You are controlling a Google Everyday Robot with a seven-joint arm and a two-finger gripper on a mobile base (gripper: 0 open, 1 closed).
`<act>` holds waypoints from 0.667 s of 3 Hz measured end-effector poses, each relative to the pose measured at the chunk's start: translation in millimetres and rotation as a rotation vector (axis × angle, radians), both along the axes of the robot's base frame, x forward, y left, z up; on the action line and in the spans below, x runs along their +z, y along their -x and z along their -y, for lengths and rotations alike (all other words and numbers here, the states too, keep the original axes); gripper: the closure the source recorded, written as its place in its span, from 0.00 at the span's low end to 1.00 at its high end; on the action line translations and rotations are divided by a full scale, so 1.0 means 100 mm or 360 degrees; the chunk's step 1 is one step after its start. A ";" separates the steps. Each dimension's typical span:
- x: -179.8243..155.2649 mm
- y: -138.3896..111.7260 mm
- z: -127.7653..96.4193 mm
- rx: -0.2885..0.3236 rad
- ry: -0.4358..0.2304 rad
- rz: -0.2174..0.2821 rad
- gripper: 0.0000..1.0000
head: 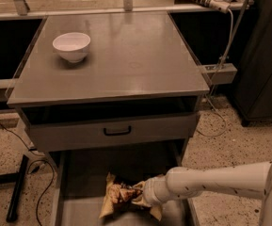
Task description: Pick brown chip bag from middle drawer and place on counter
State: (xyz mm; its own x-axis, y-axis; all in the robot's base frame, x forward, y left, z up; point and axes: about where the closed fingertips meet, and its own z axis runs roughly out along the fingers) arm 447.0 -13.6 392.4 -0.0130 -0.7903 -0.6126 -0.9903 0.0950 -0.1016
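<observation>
Speckled flooring is seen around the grey cabinet, whose counter (pixel 126 65) carries a white bowl (pixel 71 46). Below, the middle drawer (pixel 79 173) stands open, its near end cut off by the frame. On its floor the brown chip bag (pixel 119 197) is laid crumpled, long axis roughly side to side, its right part hidden by the gripper (pixel 139 192) pressed against it. Whether the bag is clasped cannot be told.

The hand (pixel 138 193) sits at the brown chip bag (pixel 116 197) — inside the middle drawer (pixel 93 169).
</observation>
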 end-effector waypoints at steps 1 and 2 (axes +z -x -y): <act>0.03 0.00 0.00 0.0000 0.0000 0.0000 1.00; 0.65 -0.20 0.03 0.0071 -0.0054 0.0152 1.00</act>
State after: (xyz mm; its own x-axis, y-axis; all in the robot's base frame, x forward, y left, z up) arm 466.5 -16.3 457.1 0.0816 -0.7677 -0.6356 -0.9796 0.0558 -0.1932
